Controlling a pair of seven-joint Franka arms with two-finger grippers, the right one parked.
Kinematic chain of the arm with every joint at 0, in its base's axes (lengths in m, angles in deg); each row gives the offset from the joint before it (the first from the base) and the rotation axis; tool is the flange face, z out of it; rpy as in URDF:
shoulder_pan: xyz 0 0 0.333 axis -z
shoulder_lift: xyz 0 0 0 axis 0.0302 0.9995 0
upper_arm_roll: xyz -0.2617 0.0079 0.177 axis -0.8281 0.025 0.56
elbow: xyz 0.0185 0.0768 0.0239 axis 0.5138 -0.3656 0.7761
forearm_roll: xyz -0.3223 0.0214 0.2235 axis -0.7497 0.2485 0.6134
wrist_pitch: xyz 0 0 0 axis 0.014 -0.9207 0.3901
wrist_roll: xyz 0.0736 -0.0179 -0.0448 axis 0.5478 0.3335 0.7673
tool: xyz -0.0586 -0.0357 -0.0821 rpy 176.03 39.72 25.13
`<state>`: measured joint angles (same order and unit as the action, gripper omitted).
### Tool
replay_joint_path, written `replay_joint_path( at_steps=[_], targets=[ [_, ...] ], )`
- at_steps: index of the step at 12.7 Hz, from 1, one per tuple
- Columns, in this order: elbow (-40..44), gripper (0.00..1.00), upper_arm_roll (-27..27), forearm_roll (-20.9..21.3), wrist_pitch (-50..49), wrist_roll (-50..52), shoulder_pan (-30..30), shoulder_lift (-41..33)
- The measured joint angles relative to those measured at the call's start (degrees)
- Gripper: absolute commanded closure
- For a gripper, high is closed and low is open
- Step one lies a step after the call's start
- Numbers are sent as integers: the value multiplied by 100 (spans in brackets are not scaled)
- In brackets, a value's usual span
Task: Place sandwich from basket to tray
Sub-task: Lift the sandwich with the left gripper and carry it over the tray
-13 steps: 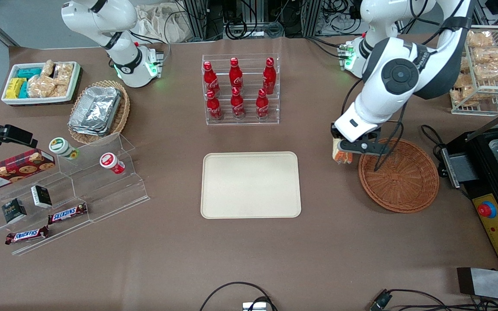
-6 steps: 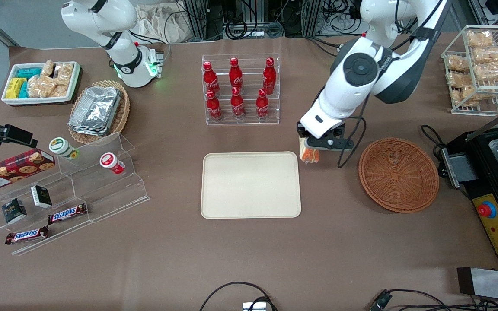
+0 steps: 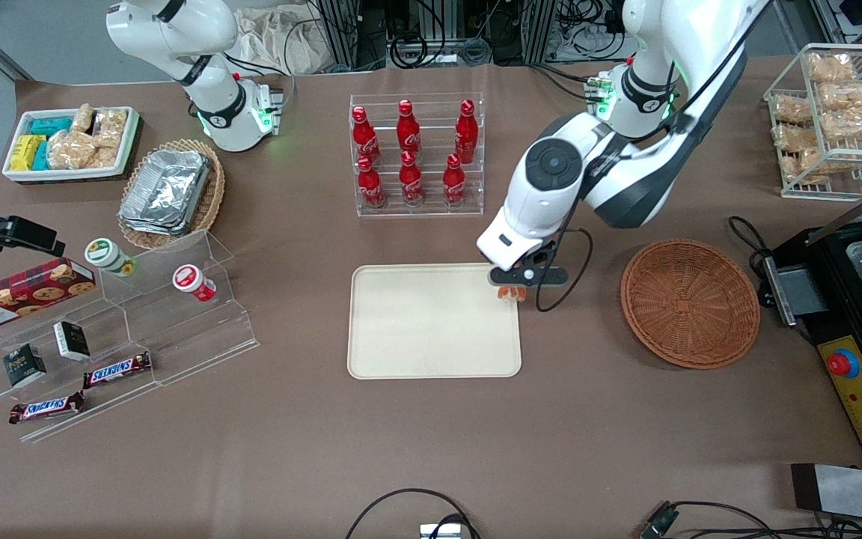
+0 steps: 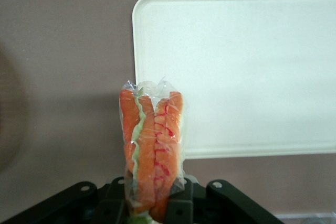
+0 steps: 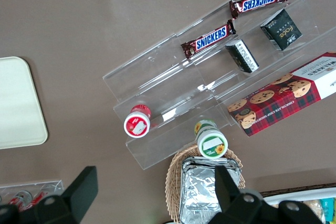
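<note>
My left gripper (image 3: 509,288) hangs over the corner of the cream tray (image 3: 431,329) that lies toward the working arm's end, and it is shut on the wrapped sandwich (image 3: 508,293). Seen from the left wrist, the sandwich (image 4: 152,150) stands upright between the black fingers (image 4: 181,203), its orange and green filling edge showing through clear wrap, with the tray's rim (image 4: 137,51) beside and past it. The round reddish-brown basket (image 3: 689,303) sits on the table toward the working arm's end, with nothing in it.
An acrylic rack of red cola bottles (image 3: 412,153) stands farther from the front camera than the tray. A clear stepped display (image 3: 113,329) with snacks and cups lies toward the parked arm's end. A black machine (image 3: 861,314) stands beside the basket.
The gripper has carried the sandwich from the basket's rim sideways across the table to the tray's far right corner. The basket is now uncovered.
</note>
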<state>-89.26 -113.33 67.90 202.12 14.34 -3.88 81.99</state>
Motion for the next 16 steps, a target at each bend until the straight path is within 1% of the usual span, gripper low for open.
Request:
replay_joint_path(
  at_steps=[2, 4, 6, 9, 10, 13, 16],
  targets=[
    [232, 81, 2, 359, 10, 182, 114, 499],
    [491, 81, 2, 510, 16, 224, 217, 872],
    [731, 81, 6, 584, 16, 226, 306, 1129],
    [857, 79, 23, 1005, 27, 243, 424, 1443],
    [871, 79, 26, 1087, 58, 247, 430, 1536],
    [906, 79, 42, 1221, 77, 246, 431, 1685],
    [938, 79, 99, 1238, 79, 245, 430, 1796]
  ],
)
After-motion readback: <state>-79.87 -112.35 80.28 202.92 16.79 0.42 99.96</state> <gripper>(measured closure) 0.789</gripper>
